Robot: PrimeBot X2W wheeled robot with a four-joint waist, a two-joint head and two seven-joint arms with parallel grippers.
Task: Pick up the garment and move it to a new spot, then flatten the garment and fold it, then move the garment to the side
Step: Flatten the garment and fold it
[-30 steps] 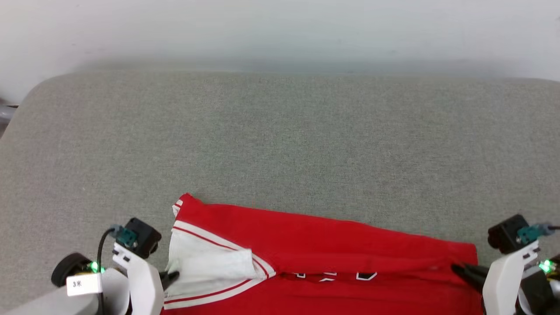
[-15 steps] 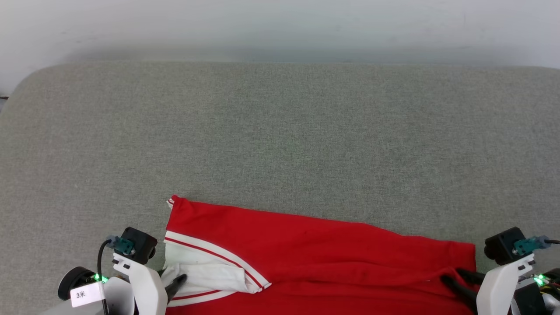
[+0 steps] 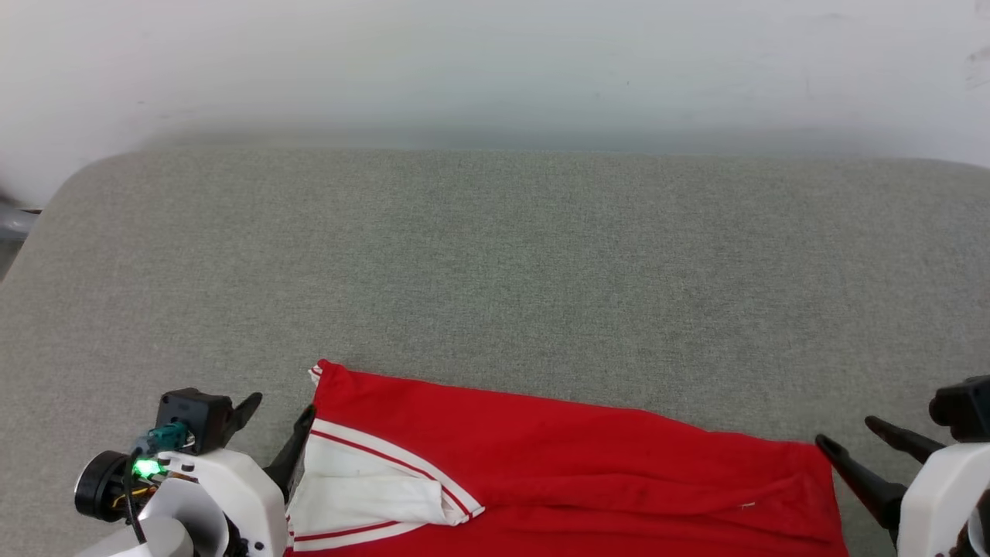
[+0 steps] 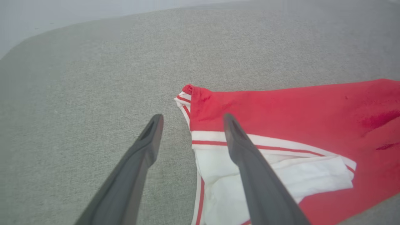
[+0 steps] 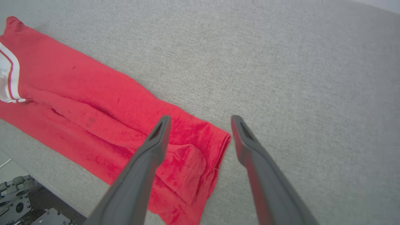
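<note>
The garment (image 3: 557, 456), red with a white sleeve (image 3: 363, 487) folded in at its left end, lies as a long folded band at the near edge of the grey padded surface (image 3: 495, 255). My left gripper (image 3: 278, 414) stands open at the garment's left end, one finger over the striped sleeve trim and the other over bare grey fabric. In the left wrist view the left gripper (image 4: 192, 117) straddles the garment's (image 4: 281, 109) left edge, holding nothing. My right gripper (image 3: 844, 432) is open at the right end. In the right wrist view its fingers (image 5: 200, 118) straddle the garment's (image 5: 78, 90) rumpled right corner.
The grey surface stretches wide beyond the garment up to a pale wall (image 3: 495, 62). Its left corner (image 3: 69, 178) is rounded. Part of the robot's base (image 5: 18, 200) shows below the near edge in the right wrist view.
Both grippers have opened and let go of the garment's ends, then drawn slightly outward. The garment now lies loose on the surface. The head view has shifted a little.
</note>
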